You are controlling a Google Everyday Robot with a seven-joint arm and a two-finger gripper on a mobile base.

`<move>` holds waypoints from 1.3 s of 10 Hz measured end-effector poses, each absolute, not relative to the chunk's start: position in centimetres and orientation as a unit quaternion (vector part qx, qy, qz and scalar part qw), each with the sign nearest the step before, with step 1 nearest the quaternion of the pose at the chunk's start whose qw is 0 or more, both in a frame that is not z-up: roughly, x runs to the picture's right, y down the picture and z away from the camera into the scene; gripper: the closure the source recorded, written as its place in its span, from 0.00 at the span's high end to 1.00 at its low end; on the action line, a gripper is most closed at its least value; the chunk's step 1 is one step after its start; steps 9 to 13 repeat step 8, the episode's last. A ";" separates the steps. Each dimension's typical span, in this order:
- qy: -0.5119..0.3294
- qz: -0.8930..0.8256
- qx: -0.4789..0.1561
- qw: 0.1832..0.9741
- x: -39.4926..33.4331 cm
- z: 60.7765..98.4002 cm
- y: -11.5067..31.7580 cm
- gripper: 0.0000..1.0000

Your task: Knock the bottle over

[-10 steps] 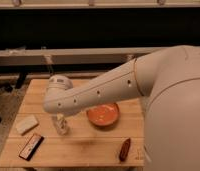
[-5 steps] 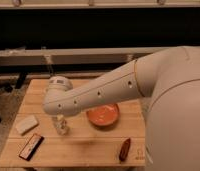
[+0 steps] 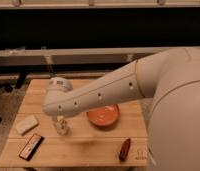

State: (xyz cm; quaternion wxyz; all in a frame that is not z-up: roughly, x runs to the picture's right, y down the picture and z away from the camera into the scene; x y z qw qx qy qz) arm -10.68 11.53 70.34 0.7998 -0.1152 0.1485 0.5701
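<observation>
Your inventory, as the camera view shows it:

Worktop: a pale, slatted wooden worktop [image 3: 83, 150], rectangular, set on a speckled floor before a dark wall with long horizontal rails.

Arm: a large white, rounded robot arm [image 3: 118, 90] enters from the right and reaches left across the worktop, its elbow-like joint bending down over the left-centre.

Hand: the hand [image 3: 60, 125] hangs below that joint, pointing down at the worktop's left-centre. You cannot tell how far it is open, nor whether it has hold of anything; the arm covers most of it.

Bottle: a small clear, see-through bottle [image 3: 63, 127] stands upright at the left-centre of the worktop, right at the hand. You cannot tell whether the two touch, or whether the hand is around it or beside it. It has not been knocked over.

Bowl: a shallow orange round bowl [image 3: 103, 116] sits near the middle of the worktop, just right of the bottle, partly under the arm.

Sponge: a pale beige rectangular block, sponge-like [image 3: 26, 124], lies near the left edge, apart from the bottle.

Packet: a flat black rectangular packet with a reddish edge [image 3: 31, 146] lies at the front left corner, in front of the beige block.

Brown item: a small dark reddish-brown oblong object [image 3: 124, 149] lies at the front right, well apart from the bottle.
</observation>
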 end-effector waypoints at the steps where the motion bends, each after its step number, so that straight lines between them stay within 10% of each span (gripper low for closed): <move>1: 0.148 0.571 -0.115 0.799 -10.7 70.3 11.5 1.00; 13: 0.145 0.587 -0.106 0.789 -10.9 70.8 10.6 1.00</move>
